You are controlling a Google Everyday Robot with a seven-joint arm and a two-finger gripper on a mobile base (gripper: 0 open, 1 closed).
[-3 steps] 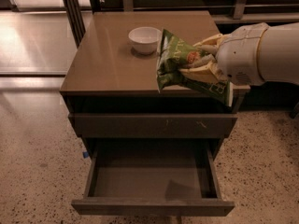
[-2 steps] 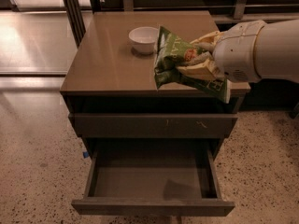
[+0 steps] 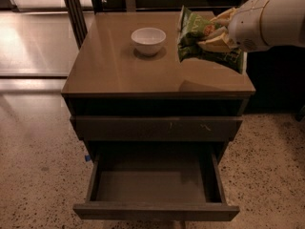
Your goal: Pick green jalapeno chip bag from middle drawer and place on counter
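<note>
My gripper (image 3: 215, 38) is shut on the green jalapeno chip bag (image 3: 194, 31), a crinkled green foil bag. It holds the bag in the air over the right side of the glossy tan counter (image 3: 109, 66), with the bag's shadow on the top below it. The white arm comes in from the right edge. The middle drawer (image 3: 155, 181) is pulled open at the bottom of the cabinet, and its smooth grey inside is bare.
A white bowl (image 3: 148, 40) stands on the counter, left of the bag. A shut drawer front with pale scratches (image 3: 157, 128) sits above the open drawer. Speckled floor surrounds the cabinet. Dark posts (image 3: 74, 8) stand behind the left corner.
The gripper with the bag has moved up and slightly right in the view, further over the counter's right side. The bowl, the drawer and the cabinet have not moved.
</note>
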